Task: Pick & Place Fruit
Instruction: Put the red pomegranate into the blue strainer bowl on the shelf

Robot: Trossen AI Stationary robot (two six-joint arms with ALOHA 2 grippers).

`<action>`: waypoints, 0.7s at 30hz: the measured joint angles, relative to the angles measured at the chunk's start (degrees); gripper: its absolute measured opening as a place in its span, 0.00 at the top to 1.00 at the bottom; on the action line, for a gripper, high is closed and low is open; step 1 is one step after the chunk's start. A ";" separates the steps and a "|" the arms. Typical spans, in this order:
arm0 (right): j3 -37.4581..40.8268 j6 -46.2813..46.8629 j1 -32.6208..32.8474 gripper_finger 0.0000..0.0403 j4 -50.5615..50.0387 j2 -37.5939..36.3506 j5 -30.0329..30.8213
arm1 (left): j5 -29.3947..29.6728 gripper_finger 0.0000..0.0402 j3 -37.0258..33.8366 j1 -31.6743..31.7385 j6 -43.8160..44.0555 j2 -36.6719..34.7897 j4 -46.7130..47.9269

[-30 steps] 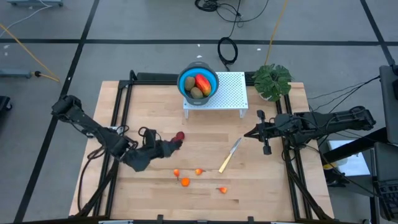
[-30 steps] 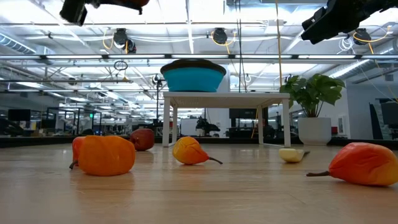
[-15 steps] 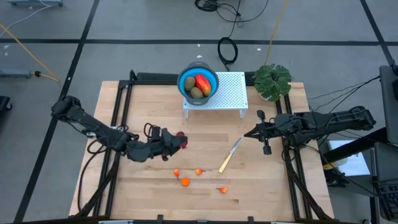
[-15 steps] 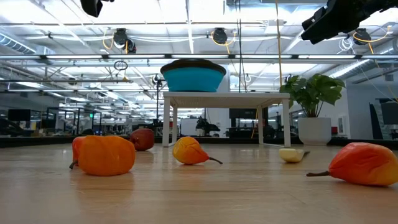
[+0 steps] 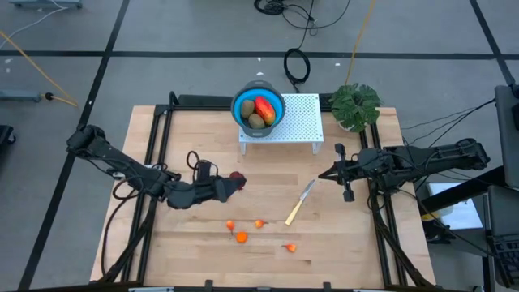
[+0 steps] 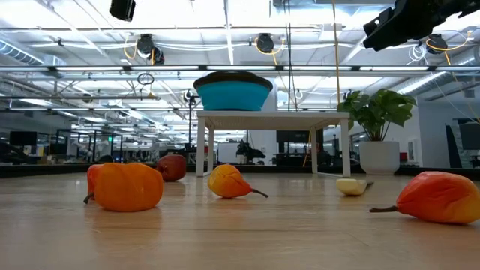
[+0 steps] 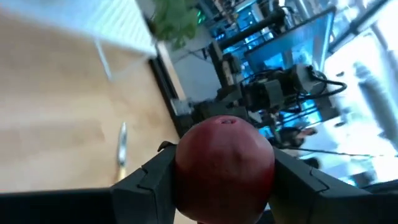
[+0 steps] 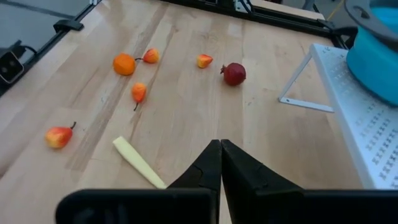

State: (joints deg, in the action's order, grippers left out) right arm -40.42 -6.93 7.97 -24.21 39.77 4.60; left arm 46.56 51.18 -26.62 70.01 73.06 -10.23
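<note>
Left gripper holds a dark red round fruit above the table.

Its fingers clamp the fruit on both sides, left of the table's middle. The blue bowl on the white stand at the far edge holds a red-yellow fruit and what look like two brown-green ones. Four small orange fruits lie near the front. Right gripper, fingers pressed together, waits at the right.

A yellow-handled knife lies on the wooden table, a leafy plant at one corner beside the white perforated stand bearing a blue bowl
</note>
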 joint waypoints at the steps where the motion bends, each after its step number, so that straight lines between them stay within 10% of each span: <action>1: 0.00 -0.79 -0.02 0.99 0.00 0.00 0.00 | 0.87 0.52 0.00 0.28 -3.03 0.00 -0.57; 8: 0.00 -6.42 0.00 0.99 0.00 0.00 0.01 | 4.86 0.52 0.02 5.96 -21.52 0.00 -5.73; 21: 0.00 -10.96 -5.67 0.99 -0.07 -0.38 -3.94 | -13.17 0.52 6.86 26.68 -40.06 0.02 -0.08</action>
State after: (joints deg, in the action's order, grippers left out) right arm -40.42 -17.89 2.30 -24.27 39.39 0.66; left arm 33.39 58.04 0.06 29.95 73.08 -10.32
